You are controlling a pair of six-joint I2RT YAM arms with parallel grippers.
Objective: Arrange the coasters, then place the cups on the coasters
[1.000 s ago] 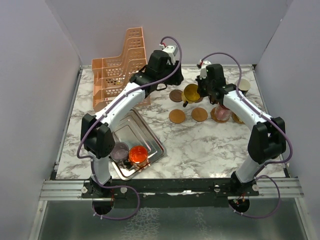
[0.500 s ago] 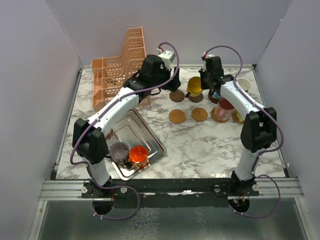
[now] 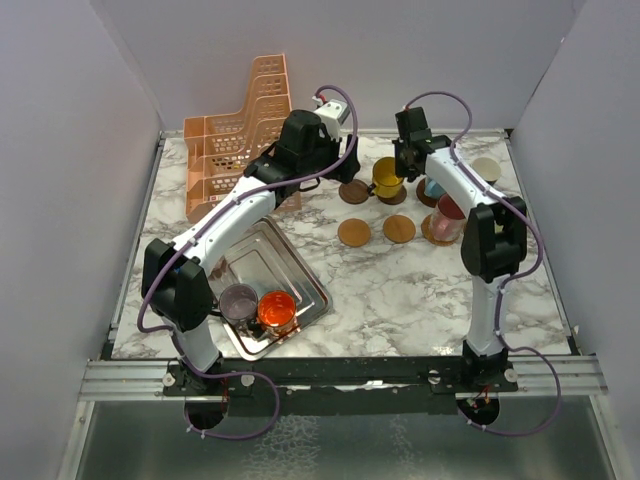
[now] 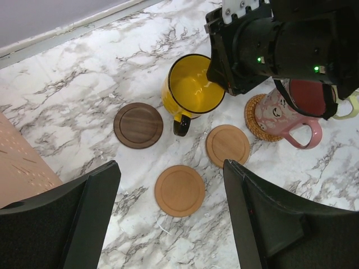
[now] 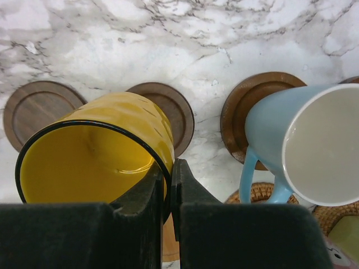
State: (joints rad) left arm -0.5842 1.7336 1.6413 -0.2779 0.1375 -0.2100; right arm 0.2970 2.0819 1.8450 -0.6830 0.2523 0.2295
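Note:
My right gripper (image 5: pixel 168 168) is shut on the rim of the yellow cup (image 5: pixel 95 151), one finger inside and one outside. The cup (image 3: pixel 386 176) is tilted, its base over a dark coaster (image 5: pixel 174 109). My left gripper (image 4: pixel 170 168) hangs open and empty above a tan coaster (image 4: pixel 179 190). A second tan coaster (image 4: pixel 227 144) and a bare dark coaster (image 4: pixel 138 124) lie nearby. The light blue cup (image 5: pixel 305 143) stands on another dark coaster (image 5: pixel 252 101). The pink cup (image 4: pixel 291 109) stands on a woven coaster (image 4: pixel 255 120).
A silver tray (image 3: pixel 300 275) at the near left holds a grey-purple cup (image 3: pixel 239 300) and an orange cup (image 3: pixel 277 309). An orange plastic rack (image 3: pixel 235 140) fills the back left. A cream cup (image 3: pixel 487 168) stands at the back right.
My left gripper's jaws have opened wider and that arm has drawn back to the left. My right arm has swung toward the far edge, still holding the yellow cup.

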